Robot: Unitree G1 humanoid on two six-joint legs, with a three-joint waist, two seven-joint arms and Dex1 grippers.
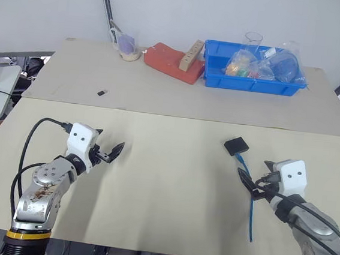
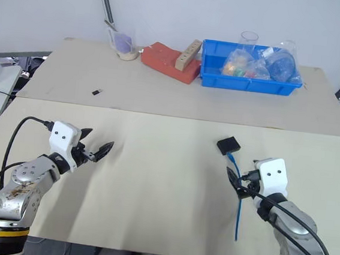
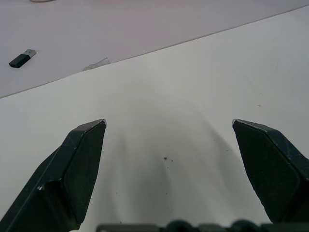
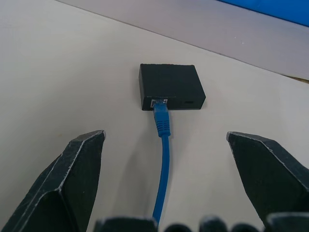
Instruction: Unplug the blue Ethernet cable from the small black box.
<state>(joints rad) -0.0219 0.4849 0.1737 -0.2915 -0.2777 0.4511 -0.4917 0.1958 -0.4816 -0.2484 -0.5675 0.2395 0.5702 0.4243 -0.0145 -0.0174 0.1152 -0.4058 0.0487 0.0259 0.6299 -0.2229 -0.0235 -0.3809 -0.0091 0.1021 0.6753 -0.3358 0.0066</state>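
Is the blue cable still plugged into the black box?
Plugged in: the blue Ethernet cable has its plug seated in the socket on the small black box.

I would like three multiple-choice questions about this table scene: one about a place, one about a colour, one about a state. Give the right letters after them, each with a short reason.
1. Where does the small black box lie?
A. inside the blue bin
B. on the near table, ahead of the right gripper
C. beside the left gripper

2. What colour is the block next to the blue bin?
A. red
B. green
C. yellow

3. What is the state of the blue Ethernet cable?
A. lying unplugged
B. held by a gripper
C. plugged into the box

Answers:
1 B: the box sits on the bare near table just beyond the right gripper.
2 A: the red block lies left of the bin on the far table.
3 C: the right wrist view shows its plug seated in the box's socket, between open fingers that do not touch it.
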